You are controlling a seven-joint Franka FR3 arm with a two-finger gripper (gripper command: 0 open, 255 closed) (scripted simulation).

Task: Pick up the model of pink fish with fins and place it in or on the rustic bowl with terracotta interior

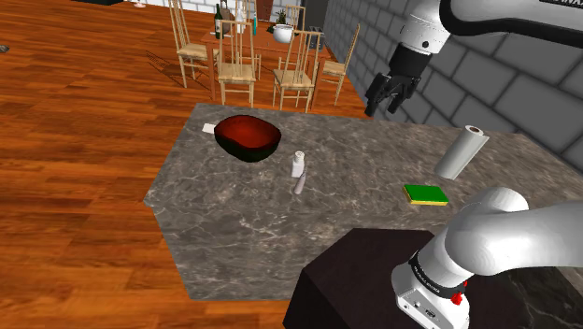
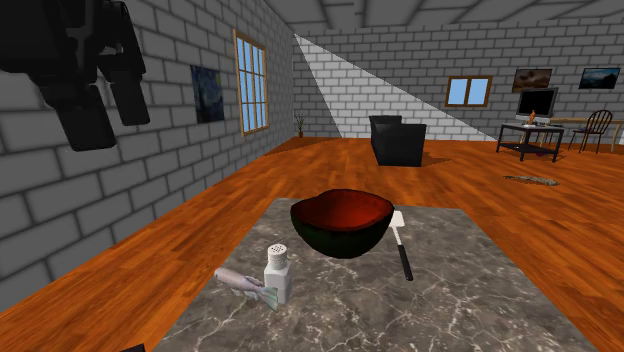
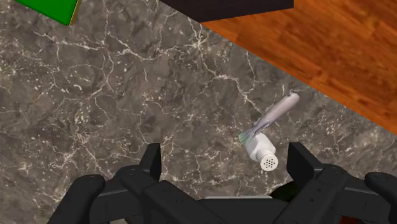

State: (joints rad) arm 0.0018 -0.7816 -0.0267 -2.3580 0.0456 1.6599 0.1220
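**Gripper (image 1: pixel 385 107) spread open, fish (image 3: pixel 277 114) flat on the counter (image 1: pixel 234 229)**

Both black fingers (image 3: pixel 151 162) stand apart with nothing between them, high above the grey marble counter and close to the brick wall. A dark bowl (image 2: pixel 335 242) with a red-brown inside sits toward the counter's far end in the shoulder view, apart from the fish. A white paper roll (image 1: pixel 462 152) is near the wall. A spatula (image 2: pixel 402 245) with a white blade and black handle lies just beside the bowl. A green and yellow sponge (image 1: pixel 425 193) lies between the roll and the stand (image 1: pixel 346 280). A small white shaker (image 2: pixel 277 272) stands upright about mid-counter. The fish, pale pinkish-grey with a green tail fin, has its tail end touching the shaker.
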